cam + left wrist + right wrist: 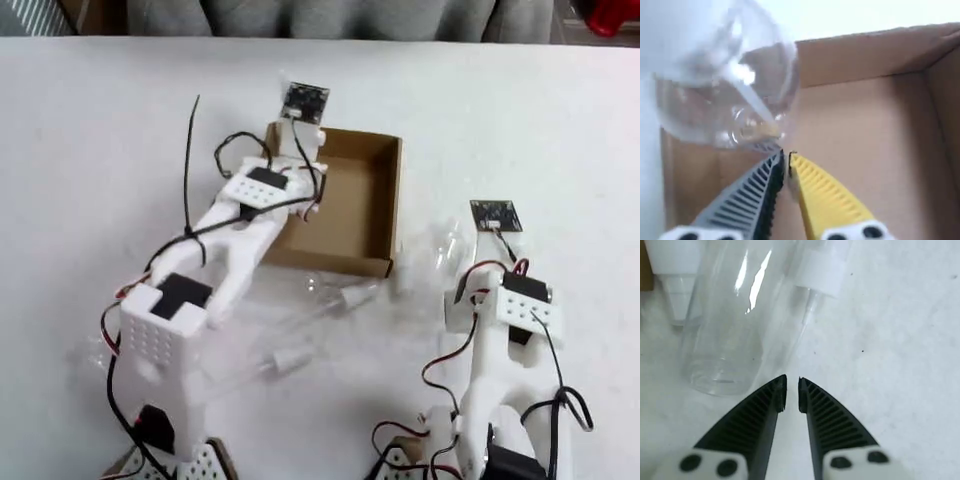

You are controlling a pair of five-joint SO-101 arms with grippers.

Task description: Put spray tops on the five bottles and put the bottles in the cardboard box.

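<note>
Boxing looks underway: the left gripper (786,156), nearly closed, tips a clear bottle (725,85) over the cardboard box (865,55), while the narrow right gripper (791,382) must open for the next bottle (730,330) on the tabletop (900,340).

The blurred clear bottle (722,85) runs off-frame.

White table (100,120) bears cardboard box (360,215) and, seemingly, clear bottles (325,295).
</note>
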